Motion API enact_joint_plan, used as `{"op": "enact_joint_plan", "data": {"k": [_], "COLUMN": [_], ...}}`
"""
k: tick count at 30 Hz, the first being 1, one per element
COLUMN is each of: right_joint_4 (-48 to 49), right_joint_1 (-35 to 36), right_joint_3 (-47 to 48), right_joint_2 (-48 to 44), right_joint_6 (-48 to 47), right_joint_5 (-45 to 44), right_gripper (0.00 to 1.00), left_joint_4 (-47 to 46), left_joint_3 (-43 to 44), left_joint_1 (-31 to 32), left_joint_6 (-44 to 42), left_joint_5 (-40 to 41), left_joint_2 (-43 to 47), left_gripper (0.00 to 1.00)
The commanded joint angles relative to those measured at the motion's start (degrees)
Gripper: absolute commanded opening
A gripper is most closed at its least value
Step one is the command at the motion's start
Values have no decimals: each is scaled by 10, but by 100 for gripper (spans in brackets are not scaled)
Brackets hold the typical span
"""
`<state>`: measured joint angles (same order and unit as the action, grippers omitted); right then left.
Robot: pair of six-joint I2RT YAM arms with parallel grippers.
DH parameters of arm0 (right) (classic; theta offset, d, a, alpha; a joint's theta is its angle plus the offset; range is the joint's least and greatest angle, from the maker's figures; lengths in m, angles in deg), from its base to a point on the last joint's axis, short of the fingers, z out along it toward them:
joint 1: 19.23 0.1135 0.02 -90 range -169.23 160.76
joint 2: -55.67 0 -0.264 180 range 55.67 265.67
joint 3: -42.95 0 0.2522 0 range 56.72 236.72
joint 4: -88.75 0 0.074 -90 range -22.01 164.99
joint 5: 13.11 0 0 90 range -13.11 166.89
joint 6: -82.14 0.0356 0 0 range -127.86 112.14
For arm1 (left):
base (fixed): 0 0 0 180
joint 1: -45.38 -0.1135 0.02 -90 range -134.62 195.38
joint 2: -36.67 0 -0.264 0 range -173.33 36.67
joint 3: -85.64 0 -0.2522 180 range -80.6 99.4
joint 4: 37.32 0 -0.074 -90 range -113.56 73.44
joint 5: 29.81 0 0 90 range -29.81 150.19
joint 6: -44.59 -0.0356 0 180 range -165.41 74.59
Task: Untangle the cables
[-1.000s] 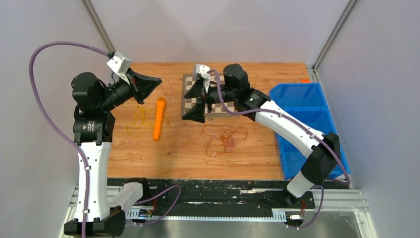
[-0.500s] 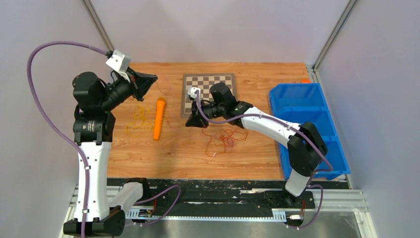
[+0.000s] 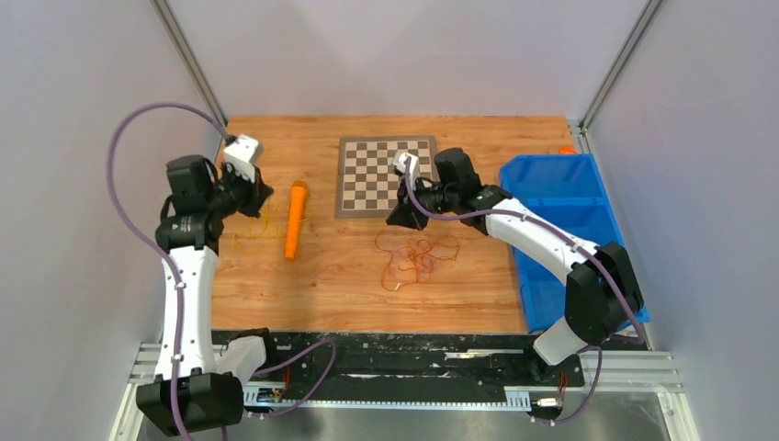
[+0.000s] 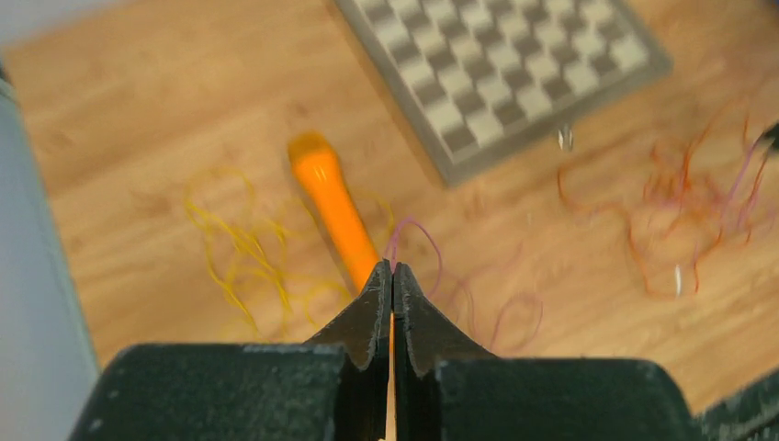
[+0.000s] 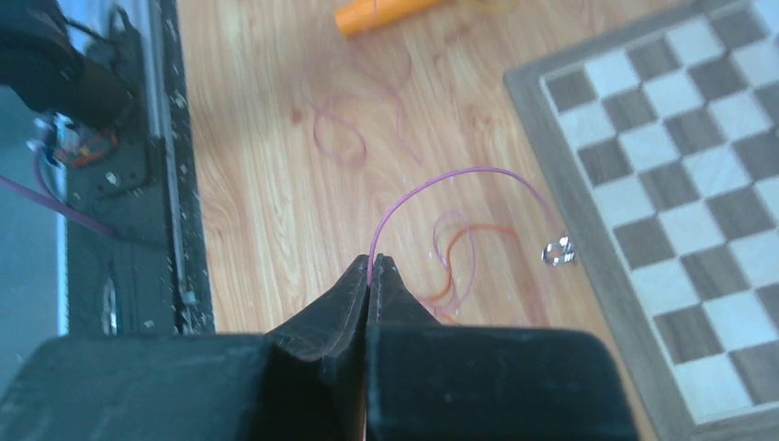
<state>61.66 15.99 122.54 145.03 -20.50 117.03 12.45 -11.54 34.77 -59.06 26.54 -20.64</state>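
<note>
The cables lie in separate heaps on the wooden table: a yellow bundle [image 3: 257, 225] [image 4: 241, 253] at left, a reddish-orange tangle [image 3: 419, 258] [image 4: 682, 204] in the middle, and a thin purple cable [image 4: 415, 231] [image 5: 459, 173] looping across the wood between them. My left gripper [image 3: 259, 197] [image 4: 392, 267] is shut, and the purple cable comes out of its tips, just beside the orange cylinder [image 3: 295, 219]. My right gripper [image 3: 396, 217] [image 5: 371, 261] is shut on another stretch of the purple cable, which arcs away toward the chessboard's edge.
A chessboard [image 3: 386, 173] lies at the back centre, just behind the right gripper. A blue bin [image 3: 562, 219] stands along the right edge. The black rail [image 3: 395, 354] with the arm bases runs along the near edge.
The right gripper shut, dropped low, then moved right to the chessboard's near edge. The left arm came down from its raised pose to the yellow bundle, staying shut.
</note>
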Motion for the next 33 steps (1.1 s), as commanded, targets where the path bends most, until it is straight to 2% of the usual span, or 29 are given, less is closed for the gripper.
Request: {"op": "enact_joint_plan", "data": {"k": [1,2,3,4,5,6,7,10,11,14,15,19,25,30,32,33], "right_joint_4": [21,22,24,27,33,40,51,88,94,106,110,125,127,128,145,145], "right_joint_1": [4,4,4,4,5,5,6,6,6,6,7,9,9,9,8,5], "right_joint_3": [114,140,161,185,206,226,245,300,318,377,387,425,436,443,447,447], "right_joint_2": [-17,-16,-14,-13,-10,-9,-7,3,7,20,24,27,15,8,4,-1], "right_joint_6": [66,83,101,117,139,157,171,213,223,253,263,293,302,303,301,297], "right_joint_5": [46,58,68,76,83,89,92,93,94,92,91,77,46,23,14,8], "right_gripper": [0,0,0,0,0,0,0,0,0,0,0,0,0,0,0,0], "left_joint_4": [49,50,53,54,44,2,-31,-157,-207,-343,-402,-546,-681,-715,-726,-728], "left_joint_3": [-106,-126,-133,-135,-141,-147,-164,-190,-204,-241,-252,-266,-292,-278,-268,-263], "left_joint_1": [-3,-3,-3,-3,-2,0,17,96,141,223,237,303,379,440,449,449], "left_joint_6": [-128,-137,-158,-163,-153,-133,-82,-6,7,108,127,219,241,230,237,248], "left_joint_5": [-16,-27,-74,-107,-170,-199,-231,-228,-212,-175,-166,-132,-82,-70,-61,-58], "left_joint_2": [23,27,36,43,59,68,86,101,99,78,57,-33,-149,-221,-249,-255], "left_gripper": [4,27,43,67,81,95,98,100,100,100,100,100,100,100,92,77]}}
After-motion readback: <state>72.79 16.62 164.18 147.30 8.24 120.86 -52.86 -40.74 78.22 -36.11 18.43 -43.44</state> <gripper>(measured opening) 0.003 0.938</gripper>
